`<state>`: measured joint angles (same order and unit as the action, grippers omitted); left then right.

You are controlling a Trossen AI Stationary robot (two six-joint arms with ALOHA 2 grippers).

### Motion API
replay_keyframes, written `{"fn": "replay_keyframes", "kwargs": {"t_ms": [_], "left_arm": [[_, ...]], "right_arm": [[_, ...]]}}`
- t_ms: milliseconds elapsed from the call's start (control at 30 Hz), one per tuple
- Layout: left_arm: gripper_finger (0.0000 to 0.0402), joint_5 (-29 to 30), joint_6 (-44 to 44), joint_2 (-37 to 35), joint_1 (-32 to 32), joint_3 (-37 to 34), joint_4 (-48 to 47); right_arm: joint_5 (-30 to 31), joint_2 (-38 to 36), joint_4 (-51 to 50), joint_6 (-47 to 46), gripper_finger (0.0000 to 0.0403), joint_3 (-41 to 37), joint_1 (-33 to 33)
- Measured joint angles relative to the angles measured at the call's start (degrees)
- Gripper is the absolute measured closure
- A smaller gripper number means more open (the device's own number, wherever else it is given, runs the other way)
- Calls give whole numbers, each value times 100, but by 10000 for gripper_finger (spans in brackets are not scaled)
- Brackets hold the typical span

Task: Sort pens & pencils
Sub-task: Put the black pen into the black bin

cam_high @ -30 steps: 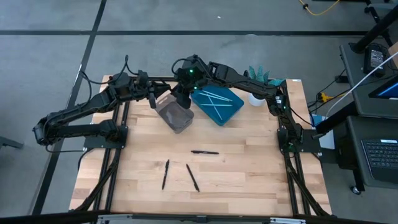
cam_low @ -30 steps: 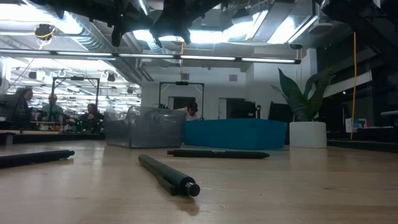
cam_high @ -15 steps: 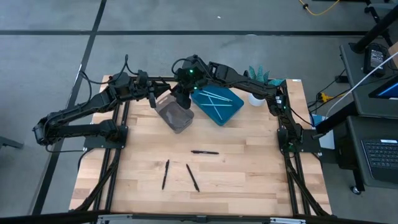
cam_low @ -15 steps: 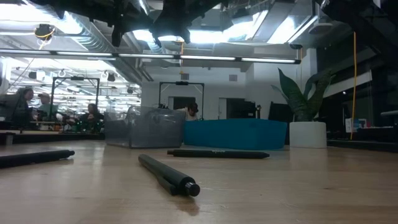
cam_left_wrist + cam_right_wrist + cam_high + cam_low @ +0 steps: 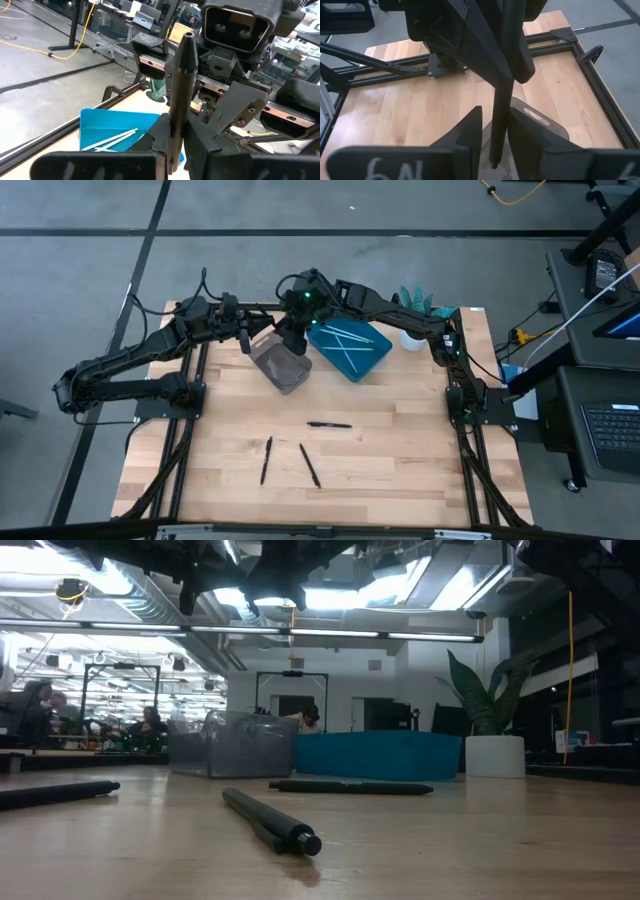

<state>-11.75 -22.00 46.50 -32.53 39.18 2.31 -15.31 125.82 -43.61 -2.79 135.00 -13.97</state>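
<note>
Pens (image 5: 309, 465): 3 loose on table (image 5: 400, 470), bins (image 5: 281, 367) behind.

Grey concrete floor (image 5: 90, 270) surrounds the wooden table (image 5: 380, 460). Long ceiling lights (image 5: 330, 635) glow overhead; a potted plant (image 5: 492, 725) stands near the back, and people sit at desks (image 5: 60, 740) (far off, indistinct).

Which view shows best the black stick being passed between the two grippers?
The left wrist view: the black stick stands upright between the left gripper fingers, facing the right gripper. The right wrist view shows its lower end over the grey bin. The high view hides it under the arms; the low view misses it.
</note>
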Motion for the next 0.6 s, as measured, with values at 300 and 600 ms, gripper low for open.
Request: {"fn": "replay_keyframes", "kwargs": {"t_ms": [300, 600], "left_arm": [[375, 66, 7, 7, 61, 0, -28], [375, 102, 69, 7, 61, 0, -78]], "right_arm": [[-62, 0, -116, -134, 313, 0, -91], [-40, 0, -289, -136, 313, 0, -152]]}}
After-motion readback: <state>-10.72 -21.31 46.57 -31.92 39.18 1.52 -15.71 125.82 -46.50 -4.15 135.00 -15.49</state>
